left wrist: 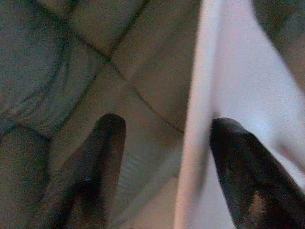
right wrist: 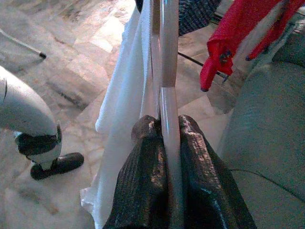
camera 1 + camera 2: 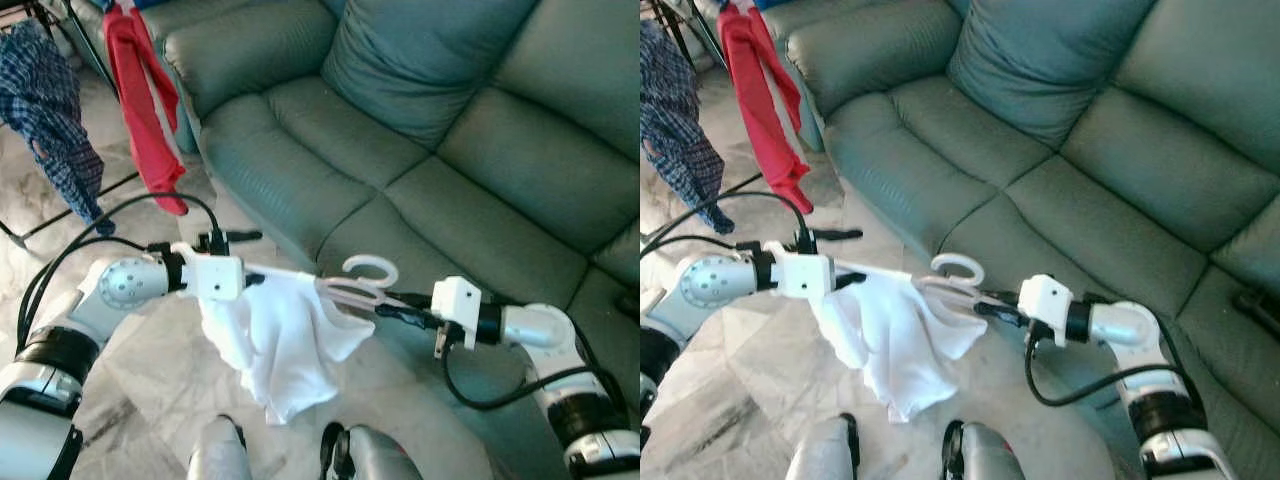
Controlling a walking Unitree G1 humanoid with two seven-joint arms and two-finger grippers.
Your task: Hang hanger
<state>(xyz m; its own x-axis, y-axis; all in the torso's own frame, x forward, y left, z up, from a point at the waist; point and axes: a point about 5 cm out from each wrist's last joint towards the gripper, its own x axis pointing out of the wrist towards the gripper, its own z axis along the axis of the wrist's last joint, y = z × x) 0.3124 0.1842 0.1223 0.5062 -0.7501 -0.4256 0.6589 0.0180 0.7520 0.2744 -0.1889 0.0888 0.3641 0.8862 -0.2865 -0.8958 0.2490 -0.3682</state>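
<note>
A pale pink hanger (image 3: 362, 290) with a white garment (image 3: 280, 340) draped on it is held level in front of me, hook (image 3: 372, 267) pointing up. My right gripper (image 2: 167, 129) is shut on one end of the hanger's bar (image 2: 167, 71); in the left eye view that gripper (image 3: 388, 312) reaches in from the right. My left gripper (image 3: 254, 281) is at the hanger's other end. In its wrist view the two black fingers (image 1: 107, 152) stand apart, and the white cloth (image 1: 228, 86) runs down between them close to one finger.
A green leather sofa (image 3: 420, 190) with a cushion (image 3: 420, 60) is right behind the hanger. At the upper left, a red garment (image 3: 140, 100) and a blue plaid shirt (image 3: 50, 110) hang on a black rack (image 3: 60, 220). A marble floor (image 3: 150, 380) lies below.
</note>
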